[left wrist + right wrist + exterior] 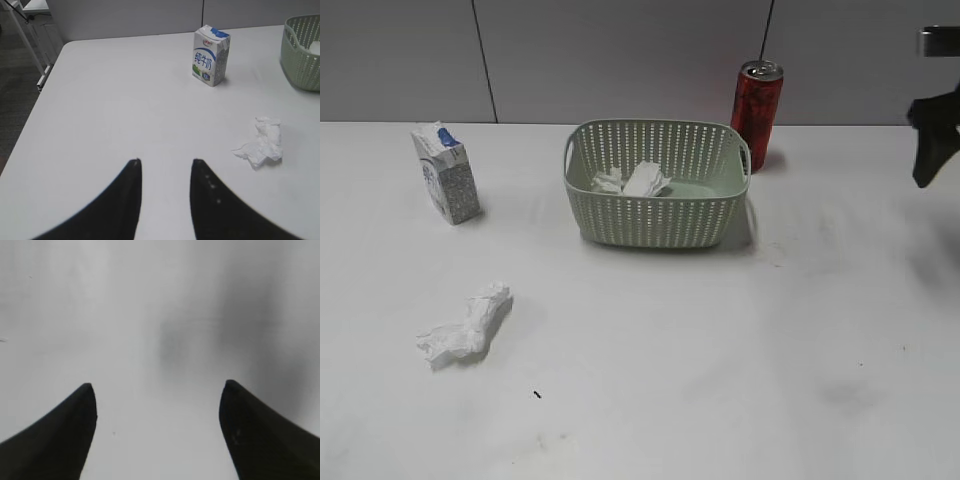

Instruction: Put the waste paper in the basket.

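A crumpled white waste paper (467,328) lies on the white table at front left; it also shows in the left wrist view (262,143). The pale green basket (658,222) stands at the middle back and holds two crumpled papers (635,181); its wall shows in the left wrist view (300,60). My left gripper (165,162) is part open and empty, above bare table to the left of the loose paper. My right gripper (157,387) is open and empty over bare table; it shows at the far right edge of the exterior view (932,140), raised.
A white and blue milk carton (446,173) stands at back left, also in the left wrist view (210,55). A red drink can (756,101) stands behind the basket's right corner. The table's left edge (37,105) is close to the left gripper.
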